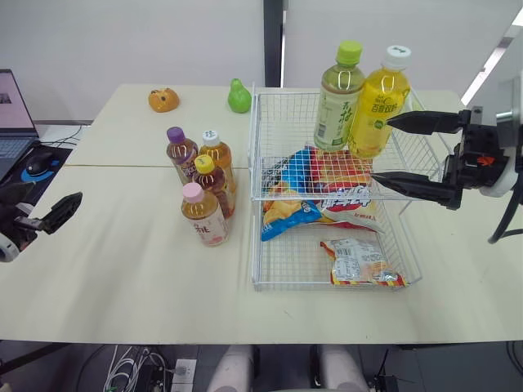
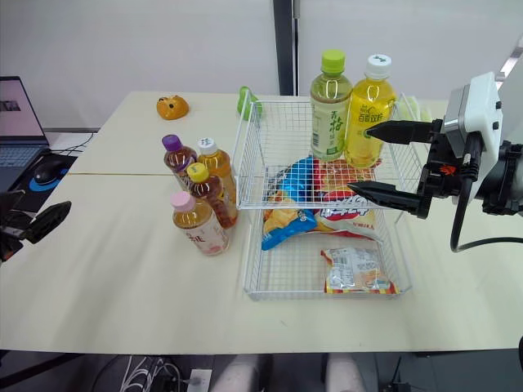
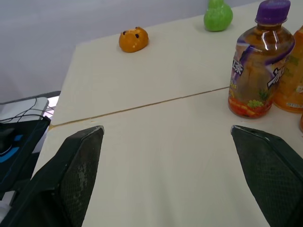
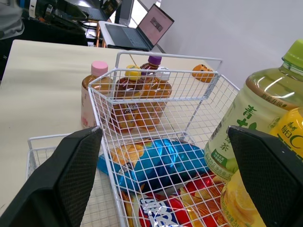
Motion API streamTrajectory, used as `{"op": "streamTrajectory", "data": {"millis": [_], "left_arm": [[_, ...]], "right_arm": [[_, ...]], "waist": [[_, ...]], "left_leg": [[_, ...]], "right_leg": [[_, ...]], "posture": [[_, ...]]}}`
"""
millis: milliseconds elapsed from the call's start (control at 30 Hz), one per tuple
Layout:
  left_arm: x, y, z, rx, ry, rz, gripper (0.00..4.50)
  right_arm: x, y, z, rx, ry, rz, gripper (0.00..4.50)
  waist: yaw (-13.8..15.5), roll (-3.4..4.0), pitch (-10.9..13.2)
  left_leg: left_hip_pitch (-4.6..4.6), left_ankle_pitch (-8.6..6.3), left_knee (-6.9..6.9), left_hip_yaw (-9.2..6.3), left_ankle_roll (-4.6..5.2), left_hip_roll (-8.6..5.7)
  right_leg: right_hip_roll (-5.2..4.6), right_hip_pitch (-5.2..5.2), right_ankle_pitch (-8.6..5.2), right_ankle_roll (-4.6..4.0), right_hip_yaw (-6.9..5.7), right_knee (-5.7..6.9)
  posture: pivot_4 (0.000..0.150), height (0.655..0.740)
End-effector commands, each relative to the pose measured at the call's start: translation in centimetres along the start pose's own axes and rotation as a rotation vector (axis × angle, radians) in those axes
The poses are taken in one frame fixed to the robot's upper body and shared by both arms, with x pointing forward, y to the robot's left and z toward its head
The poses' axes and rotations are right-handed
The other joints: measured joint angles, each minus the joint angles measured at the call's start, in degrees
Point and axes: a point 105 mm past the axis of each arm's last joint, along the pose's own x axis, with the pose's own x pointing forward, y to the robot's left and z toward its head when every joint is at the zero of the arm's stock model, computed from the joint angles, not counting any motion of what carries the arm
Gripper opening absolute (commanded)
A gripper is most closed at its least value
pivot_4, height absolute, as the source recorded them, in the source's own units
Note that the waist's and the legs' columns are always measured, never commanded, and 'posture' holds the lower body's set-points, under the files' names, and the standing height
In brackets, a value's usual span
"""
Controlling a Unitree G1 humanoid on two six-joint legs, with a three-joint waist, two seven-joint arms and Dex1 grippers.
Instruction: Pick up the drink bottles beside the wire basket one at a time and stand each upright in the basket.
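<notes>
Head view: two tall bottles stand upright in the wire basket. Four small bottles stand on the counter just left of it.

Left wrist view: left gripper, fingers wide apart, empty, well apart from the basket.

Right wrist view: right gripper, fingers spread, empty, at the basket's right side.

Judged: two placed, four remaining.

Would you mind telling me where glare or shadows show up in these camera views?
Left wrist view: white highlights streak the shoulder of the purple-capped bottle. Right wrist view: bright reflections glint on the green tea bottle. Left eye view: the light is even, with only a faint, soft shadow on the table by the pink-capped bottle.
</notes>
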Motion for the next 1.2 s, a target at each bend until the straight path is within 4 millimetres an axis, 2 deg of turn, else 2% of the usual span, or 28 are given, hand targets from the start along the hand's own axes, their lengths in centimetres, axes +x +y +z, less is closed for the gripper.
{"op": "streamTrajectory", "data": {"millis": [33,200,400,600,967,1200], "left_arm": [[0.0,-0.8,1.9,0.039,-0.081,-0.010,4.46],[1.2,-2.0,2.3,0.027,-0.099,-0.029,4.46],[4.0,-3.9,3.6,0.008,-0.134,-0.075,4.46],[6.5,-5.6,4.7,-0.017,-0.169,-0.116,4.46],[8.5,-6.9,5.0,-0.019,-0.176,-0.150,4.46],[11.0,-7.2,5.6,-0.064,-0.177,-0.114,4.46]], "right_arm": [[0.1,0.1,1.0,-0.051,-0.025,0.008,4.50],[0.5,0.9,0.9,-0.045,-0.020,0.050,4.50],[1.1,1.2,1.3,-0.050,-0.027,0.049,4.50],[1.5,2.5,1.8,-0.040,-0.038,0.077,4.50],[2.0,4.1,2.1,-0.010,-0.041,0.052,4.50],[2.3,4.6,2.6,0.007,-0.060,0.063,4.50]], "waist": [[0.2,0.00,0.0],[0.4,0.00,0.0],[0.4,0.00,0.0],[0.5,0.00,0.0],[0.5,0.00,0.0],[0.5,-0.01,0.0]], "left_leg": [[0.00,0.00,0.00,0.00,0.00,0.00],[0.00,0.00,-0.01,0.01,0.00,0.00],[0.00,0.00,0.00,0.01,0.00,0.00],[-0.01,-0.01,-0.03,0.02,0.00,-0.01],[-0.02,0.00,-0.02,0.00,0.00,-0.01],[-0.02,0.00,-0.01,-0.02,0.00,-0.03]], "right_leg": [[-0.01,0.00,0.00,0.00,0.00,0.00],[-0.01,0.00,0.00,0.00,0.00,-0.02],[0.04,0.01,0.01,-0.01,-0.02,-0.01],[0.06,-0.01,0.01,-0.01,-0.01,-0.01],[0.07,-0.01,0.01,-0.01,-0.01,-0.01],[0.07,0.02,0.01,0.00,-0.05,-0.01]], "posture": [[0.150,0.7400],[0.150,0.7400],[0.150,0.7400],[0.150,0.7400],[0.150,0.7400],[0.150,0.7400]]}}
